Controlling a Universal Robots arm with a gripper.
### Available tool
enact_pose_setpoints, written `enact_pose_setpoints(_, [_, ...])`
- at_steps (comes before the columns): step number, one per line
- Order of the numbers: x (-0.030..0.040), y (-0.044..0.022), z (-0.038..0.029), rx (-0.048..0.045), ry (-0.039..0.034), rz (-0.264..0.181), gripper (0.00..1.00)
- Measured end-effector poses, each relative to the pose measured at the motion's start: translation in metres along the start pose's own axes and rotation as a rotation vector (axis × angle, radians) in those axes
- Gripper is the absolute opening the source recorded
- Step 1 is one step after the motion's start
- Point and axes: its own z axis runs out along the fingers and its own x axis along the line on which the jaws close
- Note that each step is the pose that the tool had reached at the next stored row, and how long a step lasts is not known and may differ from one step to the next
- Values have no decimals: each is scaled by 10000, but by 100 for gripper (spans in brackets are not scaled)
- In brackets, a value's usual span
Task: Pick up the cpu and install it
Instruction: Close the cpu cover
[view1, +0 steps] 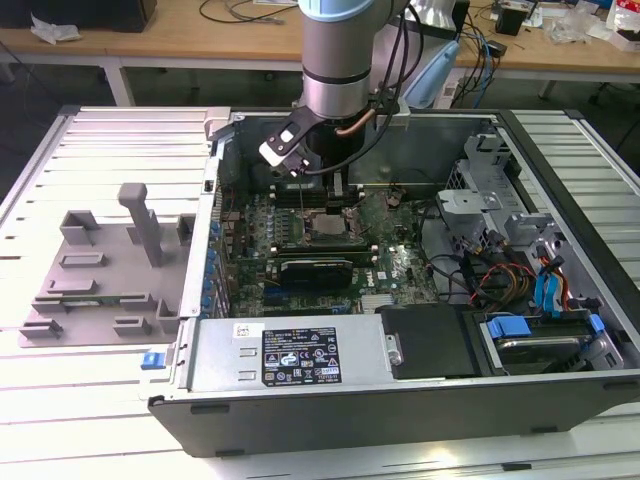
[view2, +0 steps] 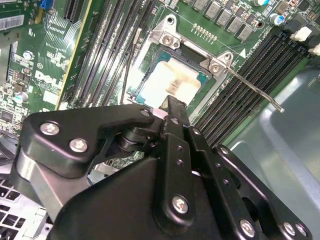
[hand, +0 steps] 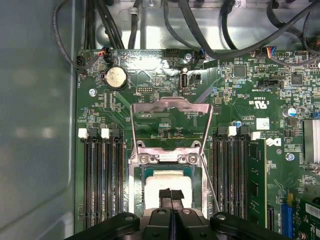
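The cpu (hand: 167, 179), a small flat square chip with a pale silver-white metal top, lies flat inside the dark square socket (hand: 134, 186) with a metal surround, on the green printed motherboard (hand: 150, 90). In the second wrist view the chip (view2: 175, 82) sits level within the socket's opening, its pale top bare and a little mottled. The thin silver metal load frame (hand: 169, 102) of the socket stands hinged up and away from the chip, and the slim bent steel lever (view2: 252, 88) juts out to one side, unlatched.

The black metal two-finger gripper (hand: 171, 196) hangs directly over one edge of the chip. Its fingers are pressed together, with only a thin seam between them and nothing pinched there. In the second wrist view the joined tip of the gripper (view2: 172, 103) overlaps the chip's near edge; whether it touches the metal top cannot be told.

Rows of long black memory slots (hand: 102, 175) with white end clips run on both sides of the socket.

In the exterior view the grey cylindrical robot arm (view1: 340, 50) reaches straight down into the open dark grey desktop computer case (view1: 400, 410), which lies on its side on a white slatted metal table (view1: 100, 140). A grey plastic fixture tray (view1: 100, 270) with raised blocks and one upright post rests on the table just beside the case, at the exterior view's left
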Motion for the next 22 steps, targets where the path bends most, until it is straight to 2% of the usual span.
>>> enact_pose_setpoints(2, [0,0,0,1,0,-1,11])
enact_pose_setpoints(3, [0,1,-20,2,-1,0,11])
enact_pose_setpoints(5, [1,11,-162,1,0,-2,11])
enact_pose_setpoints(7, [2,14,-220,1,0,-1,11])
enact_pose_setpoints(12, [3,27,-418,1,-1,0,11])
enact_pose_setpoints(14, [3,34,-421,2,-2,0,11])
enact_pose_setpoints(18, [4,148,-413,0,0,-1,11])
enact_pose_setpoints(20, [5,214,-408,1,0,0,11])
enact_pose_setpoints(22, [6,328,-401,1,-1,1,11])
